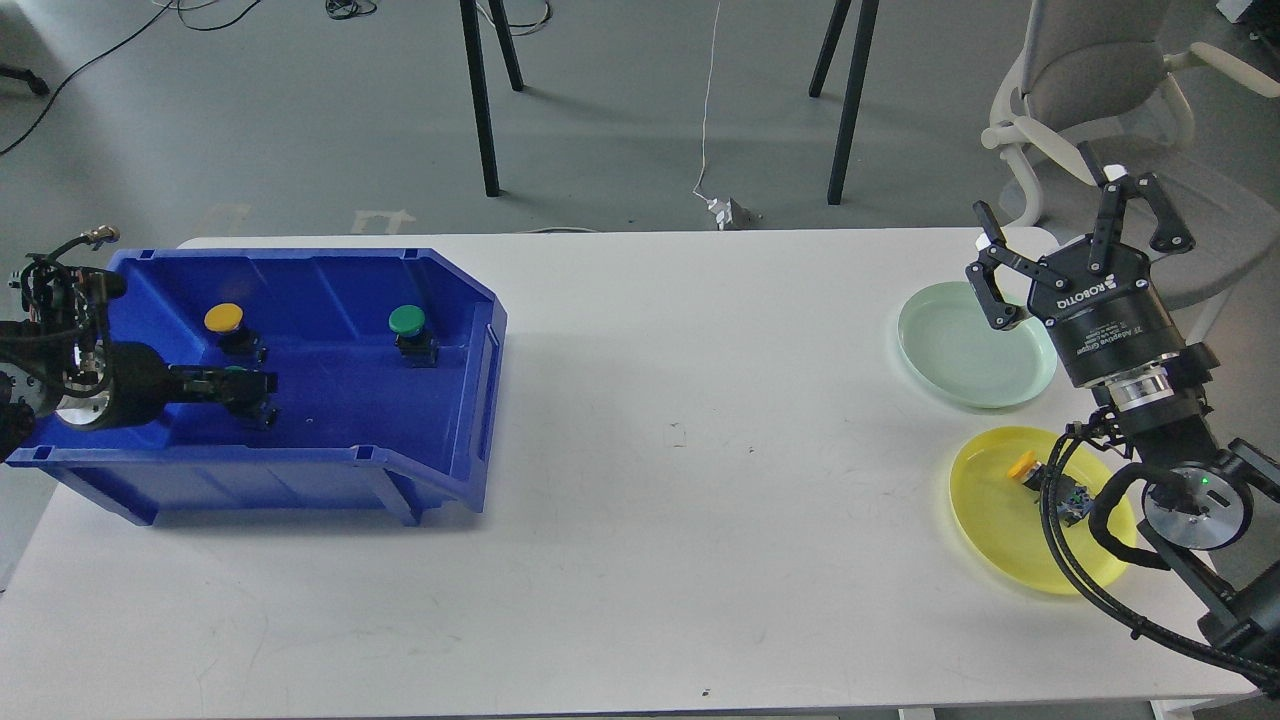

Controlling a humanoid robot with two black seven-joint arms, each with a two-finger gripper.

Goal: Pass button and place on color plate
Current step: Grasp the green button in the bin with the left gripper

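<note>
A: When you froze this moment, where did your left gripper [248, 392] sit?

B: It reached into the blue bin [330, 290] from the left, low over the bin floor. You could make out a bit of green at its tip, which looked like a green-capped button, but the fingers were dark and seen nearly end-on, so you could not tell whether they were closed on it or merely beside it.

A: And the other buttons in the bin?

B: A yellow button [224, 320] stood toward the back left, just behind your left gripper. A green button [408, 325] stood upright farther right, near the bin's right wall, well apart from the gripper.

A: What about your right gripper [1075, 245]?

B: It was raised above the right end of the white table [650, 450], fingers spread wide and holding nothing. It hung over the far edge of the pale green plate [960, 365], which had no button on it.

A: And the yellow plate [1000, 530]?

B: It lay just nearer to you than the green one, partly hidden by your right arm and its cables. An orange-yellow button [1025, 466] lay on it, tipped on its side near the middle, close to the arm.
</note>
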